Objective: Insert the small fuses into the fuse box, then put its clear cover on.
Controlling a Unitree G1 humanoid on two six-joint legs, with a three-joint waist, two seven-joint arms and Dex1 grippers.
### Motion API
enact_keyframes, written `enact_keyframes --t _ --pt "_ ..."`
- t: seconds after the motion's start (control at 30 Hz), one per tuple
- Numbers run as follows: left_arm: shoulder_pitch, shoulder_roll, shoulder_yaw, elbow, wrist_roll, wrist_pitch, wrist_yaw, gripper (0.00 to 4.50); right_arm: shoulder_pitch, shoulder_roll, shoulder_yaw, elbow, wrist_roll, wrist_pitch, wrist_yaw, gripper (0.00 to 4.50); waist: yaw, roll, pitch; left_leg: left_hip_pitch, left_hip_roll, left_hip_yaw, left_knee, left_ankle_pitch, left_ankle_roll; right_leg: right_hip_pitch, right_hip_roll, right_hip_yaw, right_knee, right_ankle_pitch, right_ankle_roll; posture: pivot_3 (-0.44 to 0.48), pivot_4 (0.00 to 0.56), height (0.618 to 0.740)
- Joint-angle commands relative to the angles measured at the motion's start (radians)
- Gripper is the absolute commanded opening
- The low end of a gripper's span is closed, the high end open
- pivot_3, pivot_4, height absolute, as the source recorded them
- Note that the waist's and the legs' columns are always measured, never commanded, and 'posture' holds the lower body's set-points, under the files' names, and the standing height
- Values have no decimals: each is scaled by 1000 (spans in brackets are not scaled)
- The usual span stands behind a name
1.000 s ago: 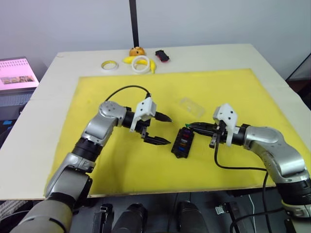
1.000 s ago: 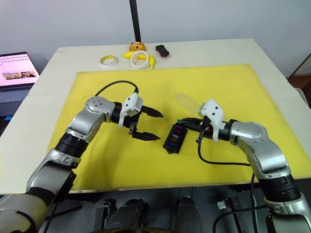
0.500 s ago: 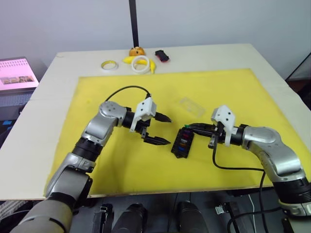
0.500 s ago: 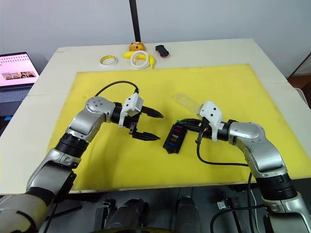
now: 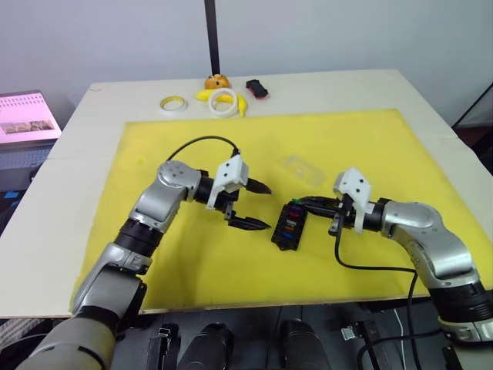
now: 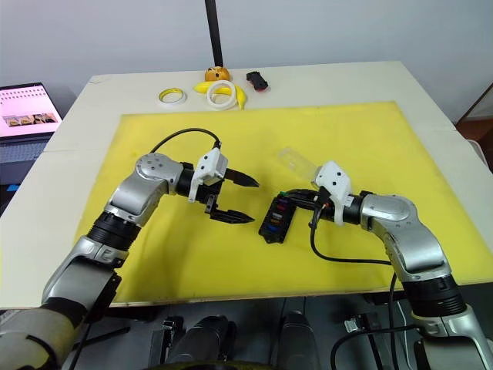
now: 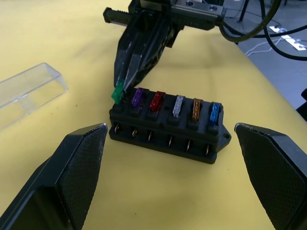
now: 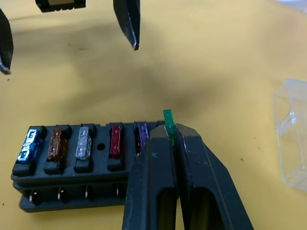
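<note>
Pinching green fuse (image 8: 168, 118) between right fingers (image 8: 165, 158) over fuse box's (image 7: 169, 125) end slot, mid-worktop (image 5: 362, 92); holding left fingers (image 7: 79, 163) spread at box's 9 o'clock; clear cover (image 5: 303, 169) lying at 12 o'clock.

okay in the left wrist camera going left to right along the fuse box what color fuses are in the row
Green fuse, held by the right gripper at the end slot, → purple fuse → red fuse → grey fuse → orange fuse → blue fuse, all along the fuse box.
</note>
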Motion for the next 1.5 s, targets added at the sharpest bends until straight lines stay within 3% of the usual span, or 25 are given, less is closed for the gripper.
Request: enact_keyframes --t 0.03,0.8,0.93,1.2,1.33,1.47,1.5 --pt "-6 1 18 -29 -5 -13 4 4477 -2 10 -7 4 -18 -26 -7 0 0 0 0 0 0 0 0 0 0 0 0 0 0 0 0 0 150 740" --pt "-26 -1 14 -10 5 -15 4 4477 13 -2 -29 -10 -10 -26 4 0 0 0 0 0 0 0 0 0 0 0 0 0 0 0 0 0 150 740" --pt "-30 -3 16 0 9 -22 5 4500 27 -15 -36 -36 -3 -7 6 1402 0 0 0 0 0 0 0 0 0 0 0 0 0 0 0 0 150 740" --pt "-30 -3 17 2 12 -30 4 4500 30 -56 -68 -104 11 16 16 1402 0 0 0 0 0 0 0 0 0 0 0 0 0 0 0 0 150 740" --pt "-32 -3 17 4 11 -33 2 4500 19 -89 -119 -145 100 88 57 1402 1 0 0 0 0 0 0 0 0 0 0 0 0 0 0 0 150 740" --pt "-29 -6 18 5 13 -36 4 4500 5 -58 -134 -140 142 131 26 1402 1 0 0 0 0 0 0 0 0 0 0 0 0 0 0 0 150 740" --pt "-26 -7 16 3 14 -39 6 4500 5 -46 -126 -132 132 125 13 984 1 0 0 0 0 0 0 0 0 0 0 0 0 0 0 0 150 740"
